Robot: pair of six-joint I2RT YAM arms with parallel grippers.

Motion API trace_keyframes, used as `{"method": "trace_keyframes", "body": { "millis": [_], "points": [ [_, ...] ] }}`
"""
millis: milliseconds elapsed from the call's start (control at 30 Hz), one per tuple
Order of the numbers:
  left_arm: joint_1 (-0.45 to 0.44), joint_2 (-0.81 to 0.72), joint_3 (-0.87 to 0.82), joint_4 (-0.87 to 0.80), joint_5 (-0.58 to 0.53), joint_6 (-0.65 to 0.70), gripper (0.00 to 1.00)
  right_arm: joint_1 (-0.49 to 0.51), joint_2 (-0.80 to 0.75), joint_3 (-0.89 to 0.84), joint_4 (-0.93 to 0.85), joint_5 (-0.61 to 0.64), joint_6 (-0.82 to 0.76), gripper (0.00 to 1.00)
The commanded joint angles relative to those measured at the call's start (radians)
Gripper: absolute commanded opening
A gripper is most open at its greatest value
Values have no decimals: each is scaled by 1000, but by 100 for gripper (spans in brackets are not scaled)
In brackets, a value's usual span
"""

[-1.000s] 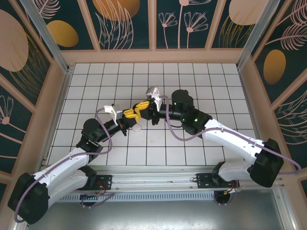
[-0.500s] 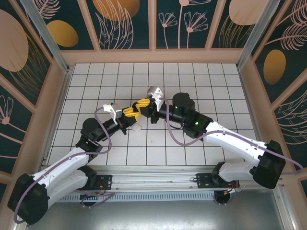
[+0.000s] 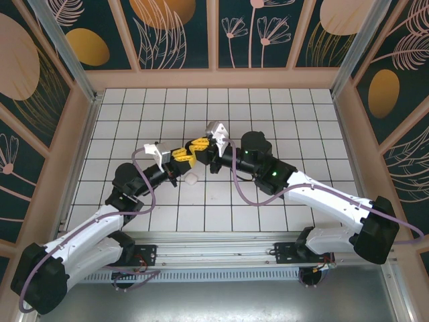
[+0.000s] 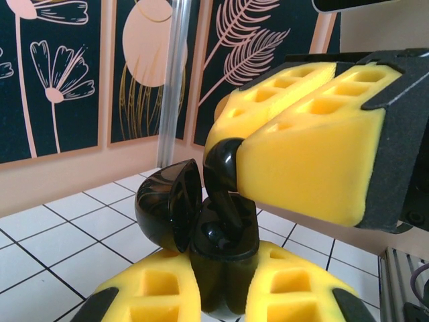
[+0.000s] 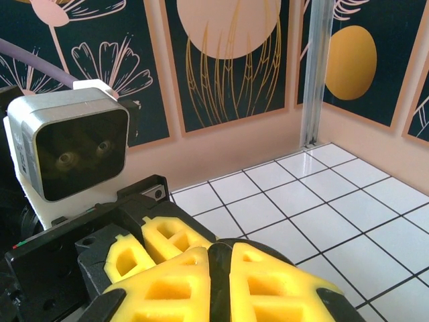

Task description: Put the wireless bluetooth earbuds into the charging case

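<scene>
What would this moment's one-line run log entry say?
left tool: shut on black case, lid open | right tool: shut on black earbud, stem at case opening | stage: insertion

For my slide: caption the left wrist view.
Right gripper holds a black earbud at the open case in left gripper.

In the left wrist view the black charging case (image 4: pixel 224 258) sits sunk between the yellow pads of the left gripper (image 4: pixel 224 292), its base cut off by the bottom edge, the black earbud (image 4: pixel 229 201) has its head buried in the pads of the right gripper (image 4: pixel 231 144), and from above the white speck (image 3: pixel 191 179) on the tiles just near of the grippers is too small to name
</scene>
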Motion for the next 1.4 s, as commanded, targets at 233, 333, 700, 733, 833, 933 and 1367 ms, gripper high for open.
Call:
{"method": "trace_keyframes", "body": {
  "millis": [233,333,700,733,833,933,1367],
  "points": [
    [-4,4,54,-3,-17,-3,0,31,-27,-21,-14,47,-55,12],
    [-3,9,66,-21,-40,-3,0,42,-27,-24,-28,77,-67,12],
    [-3,22,79,-18,-57,1,0,50,-34,-61,-21,135,-83,12],
    [-4,21,79,-20,-58,2,0,50,-33,-61,-24,132,-81,12],
    [-4,21,82,-21,-63,5,0,56,-31,-55,-42,128,-76,12],
    [-3,26,86,-19,-65,9,0,68,-23,-34,-79,135,-61,15],
    [-4,34,87,-18,-59,7,0,78,2,10,-135,111,25,25]
  ]
}}
